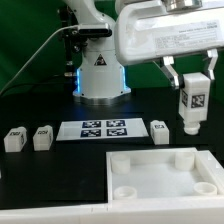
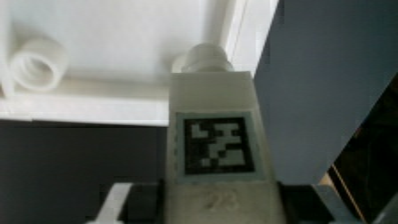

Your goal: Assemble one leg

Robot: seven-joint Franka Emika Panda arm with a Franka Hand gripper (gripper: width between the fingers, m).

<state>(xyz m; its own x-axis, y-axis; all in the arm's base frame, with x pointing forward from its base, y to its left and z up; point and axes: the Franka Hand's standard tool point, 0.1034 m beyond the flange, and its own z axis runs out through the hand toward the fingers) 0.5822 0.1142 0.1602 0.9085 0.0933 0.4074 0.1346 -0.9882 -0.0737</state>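
The gripper [image 1: 191, 90] pinches the leg [image 1: 192, 108] between its two fingers and holds it upright in the air, near the far edge of the white tabletop [image 1: 150, 160], toward the exterior view's right

leg [image 1: 192, 98]: white plastic, smooth, matt, paper-like printed tag
panel [image 1: 165, 175]: white plastic, smooth, faint sheen
marker board [image 1: 105, 130]: white, matt, printed
bench [image 1: 40, 185]: black, matt

Marker board [image 1: 104, 129] on the black table [image 1: 40, 185], near the large white socketed panel [image 1: 165, 172].
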